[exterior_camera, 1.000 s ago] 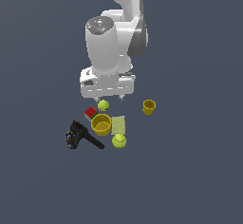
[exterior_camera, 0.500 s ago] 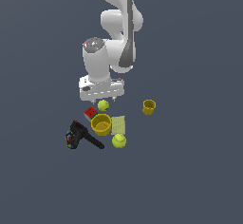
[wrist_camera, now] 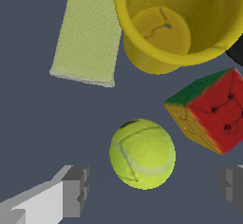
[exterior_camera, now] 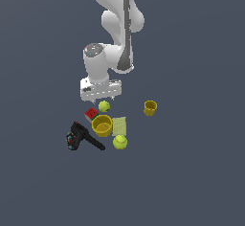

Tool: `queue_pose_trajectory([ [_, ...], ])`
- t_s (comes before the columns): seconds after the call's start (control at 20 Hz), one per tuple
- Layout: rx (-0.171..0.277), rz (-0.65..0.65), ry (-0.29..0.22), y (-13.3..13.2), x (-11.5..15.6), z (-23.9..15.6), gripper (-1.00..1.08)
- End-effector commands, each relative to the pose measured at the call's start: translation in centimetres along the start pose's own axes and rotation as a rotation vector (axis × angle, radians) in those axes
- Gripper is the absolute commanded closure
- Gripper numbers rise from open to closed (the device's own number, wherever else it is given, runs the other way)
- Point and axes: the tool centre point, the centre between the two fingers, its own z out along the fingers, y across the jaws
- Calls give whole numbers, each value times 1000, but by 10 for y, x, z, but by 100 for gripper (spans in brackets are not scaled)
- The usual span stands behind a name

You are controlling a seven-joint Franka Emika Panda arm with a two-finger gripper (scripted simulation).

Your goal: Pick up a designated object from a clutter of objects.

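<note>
Your gripper [wrist_camera: 152,190] is spread wide, astride the ball [wrist_camera: 142,154], empty; approach looks aligned w/ jaws clear. Cube [wrist_camera: 210,110] at ball's 2 o'clock, cup [wrist_camera: 142,52] at 12, close: descend straight.

The exterior view stands well back and high, looking down at most of the arm and the small cluster on the grey floor. The wrist view looks steeply down from close above, filling its frame with a tennis ball [wrist_camera: 142,154], red cube [wrist_camera: 209,110], yellow cup [wrist_camera: 176,21] and pale pad [wrist_camera: 88,38]. Both views share these four items.
</note>
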Motion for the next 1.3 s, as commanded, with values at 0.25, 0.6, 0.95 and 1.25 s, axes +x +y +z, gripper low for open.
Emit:
queue_pose_trajectory([
  [0.25, -1, -4, 0, 0, -4, 4, -92],
  [0.6, -1, -4, 0, 1, -5, 21, -92],
  [0.95, -2, -5, 0, 0, -6, 47, -92],
  [1.25, -1, -5, 0, 1, -5, 54, -92],
])
